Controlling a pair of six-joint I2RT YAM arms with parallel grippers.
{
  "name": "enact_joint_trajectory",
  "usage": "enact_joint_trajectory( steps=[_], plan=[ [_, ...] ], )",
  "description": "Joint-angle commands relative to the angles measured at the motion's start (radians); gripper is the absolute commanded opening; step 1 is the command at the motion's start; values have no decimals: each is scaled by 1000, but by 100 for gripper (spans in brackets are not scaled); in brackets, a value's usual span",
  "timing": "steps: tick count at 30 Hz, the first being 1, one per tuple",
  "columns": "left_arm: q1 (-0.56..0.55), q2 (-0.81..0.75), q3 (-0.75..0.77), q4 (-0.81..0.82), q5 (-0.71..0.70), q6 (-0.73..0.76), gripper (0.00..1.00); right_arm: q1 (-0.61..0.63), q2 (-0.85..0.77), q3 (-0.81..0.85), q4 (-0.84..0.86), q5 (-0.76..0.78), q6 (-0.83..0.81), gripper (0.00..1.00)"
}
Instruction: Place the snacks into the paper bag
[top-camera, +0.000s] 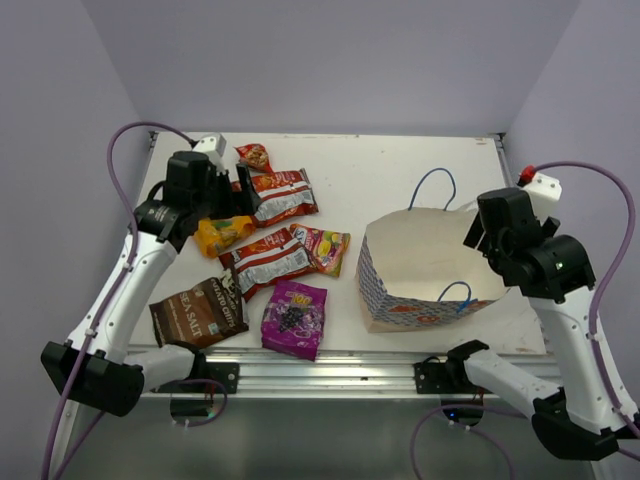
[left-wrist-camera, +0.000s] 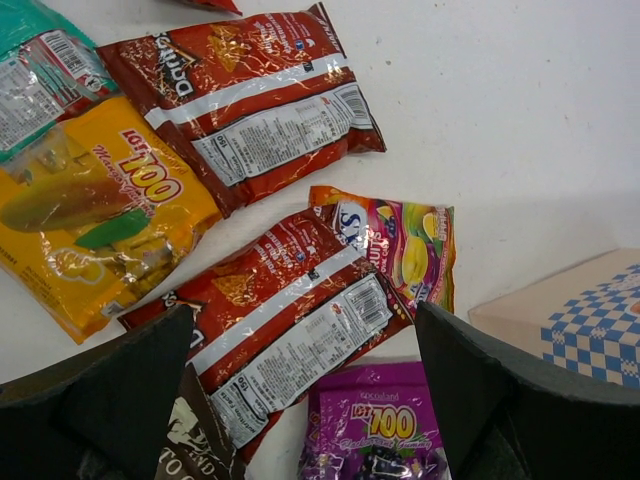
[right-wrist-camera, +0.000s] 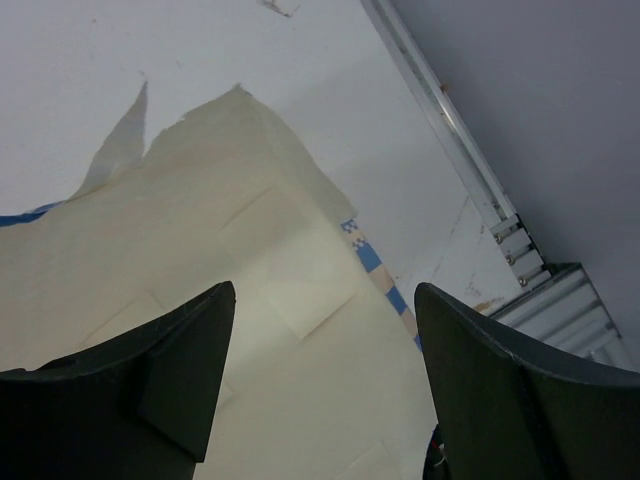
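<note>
Currently, left fingers (left-wrist-camera: 100, 400) spread above snacks (top-camera: 270, 260), right fingers (right-wrist-camera: 500, 400) spread over paper bag (top-camera: 400, 305)

Top cam: high over the near edge, tilted down and forward, covers the whole table (top-camera: 400, 170). Left wrist cam: close, near straight down through the left gripper (left-wrist-camera: 305, 310) on the left-side packets. Shares the purple packet (left-wrist-camera: 385, 425) and a corner of the paper bag (left-wrist-camera: 580, 320) with top. Right wrist cam: very close, through the right gripper (right-wrist-camera: 324, 288) into the bag, facing the table's right edge.
</note>
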Motion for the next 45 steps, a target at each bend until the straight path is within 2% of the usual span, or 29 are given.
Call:
enact_joint_trajectory(
  steps=[1, 8, 13, 15, 16, 17, 20, 22, 25, 26, 31, 35, 40, 45],
  plan=[
    [6, -21, -19, 66, 39, 26, 96, -71, -28, -32, -245, 74, -3, 77],
    [6, -21, -28, 84, 63, 38, 96, -98, -32, -89, -242, 50, 6, 78],
    [6, -24, -23, 81, 63, 50, 96, -102, -17, -109, -245, 19, 17, 71],
    [6, -25, -20, 75, 61, 55, 97, -107, -12, -123, -245, 1, 26, 63],
    [6, -27, -19, 76, 61, 58, 97, -110, -14, -135, -245, -1, 32, 50],
    [6, -28, -19, 73, 55, 59, 97, -113, -12, -140, -245, -1, 34, 44],
    [6, -28, -14, 69, 50, 70, 97, -119, -11, -153, -245, -8, 37, 30],
    [6, -28, -11, 64, 47, 78, 97, -121, -11, -164, -245, -10, 41, 26],
    [6, -25, -4, 56, 37, 90, 97, -121, -6, -160, -245, -18, 48, 3],
    [6, -24, 1, 53, 30, 95, 97, -122, -6, -158, -245, -28, 46, 1],
    [-8, -22, 13, 24, -2, 115, 91, -122, 1, -111, -245, -70, 26, 0],
    [-92, -38, -17, 12, -39, 127, 91, -121, 8, -84, -245, -99, 9, 0],
    [-187, -32, -164, 35, -23, 112, 92, -122, 15, -84, -245, -146, 11, 0],
    [-232, 7, -335, 65, -144, 125, 93, -122, 14, -72, -245, -140, 2, 0]
  ],
)
